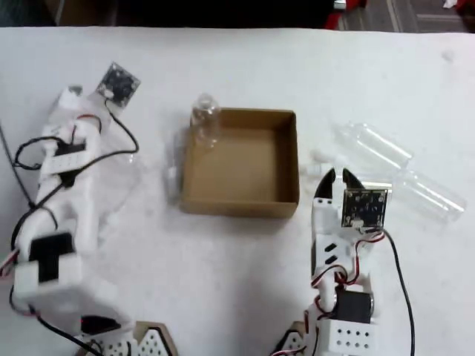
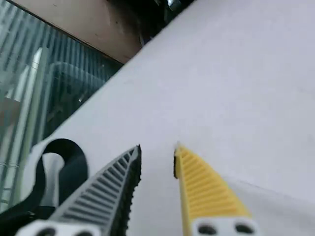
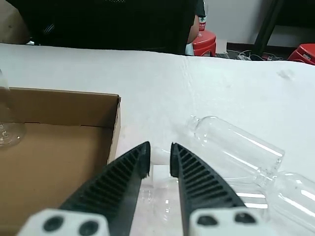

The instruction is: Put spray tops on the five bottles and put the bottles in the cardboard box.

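The cardboard box lies open at the table's middle, and its near wall runs beside my right gripper. One clear bottle stands at the box's far left corner. Three more clear bottles lie on their sides to the right of the box, uncapped. My right gripper is open by a narrow gap, pointing at a small white spray top on the table just past its tips. My left gripper is open over bare table at the far left, holding nothing.
The left arm stands well left of the box with loose black cables around it. The table's far edge lies beyond the box, with dark floor and red stools behind. Faint clear shapes lie between the left arm and the box.
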Robot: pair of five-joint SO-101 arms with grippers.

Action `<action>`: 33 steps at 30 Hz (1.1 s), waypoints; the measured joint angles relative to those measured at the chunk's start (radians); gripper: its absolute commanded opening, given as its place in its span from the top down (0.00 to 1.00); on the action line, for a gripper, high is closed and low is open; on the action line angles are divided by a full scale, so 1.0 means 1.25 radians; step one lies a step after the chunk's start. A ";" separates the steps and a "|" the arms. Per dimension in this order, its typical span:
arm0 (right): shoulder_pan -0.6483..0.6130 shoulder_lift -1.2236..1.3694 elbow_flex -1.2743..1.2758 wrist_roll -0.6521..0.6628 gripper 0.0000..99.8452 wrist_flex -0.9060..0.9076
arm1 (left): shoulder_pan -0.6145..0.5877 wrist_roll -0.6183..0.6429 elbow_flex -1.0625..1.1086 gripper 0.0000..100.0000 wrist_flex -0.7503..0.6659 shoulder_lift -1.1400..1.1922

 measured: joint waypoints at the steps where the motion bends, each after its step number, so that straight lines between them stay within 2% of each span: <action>1: 0.000 0.000 0.000 0.000 0.94 0.000 | -0.004 0.001 -0.016 0.89 0.001 0.036; 5: -0.002 0.000 0.000 0.000 0.94 0.000 | -0.026 0.001 -0.120 0.89 0.054 0.160; 10: -0.002 0.000 0.000 0.000 0.94 0.000 | -0.052 -0.016 -0.269 0.89 0.207 0.255; 22: -0.002 0.000 0.000 0.000 0.94 0.000 | -0.109 -0.334 -0.453 0.89 0.727 0.274; 30: -0.002 0.000 0.000 0.000 0.94 0.000 | -0.155 -0.347 -0.624 0.89 0.940 0.274; 33: -0.002 0.000 0.000 0.000 0.94 0.000 | -0.147 -0.291 -0.756 0.89 1.074 0.260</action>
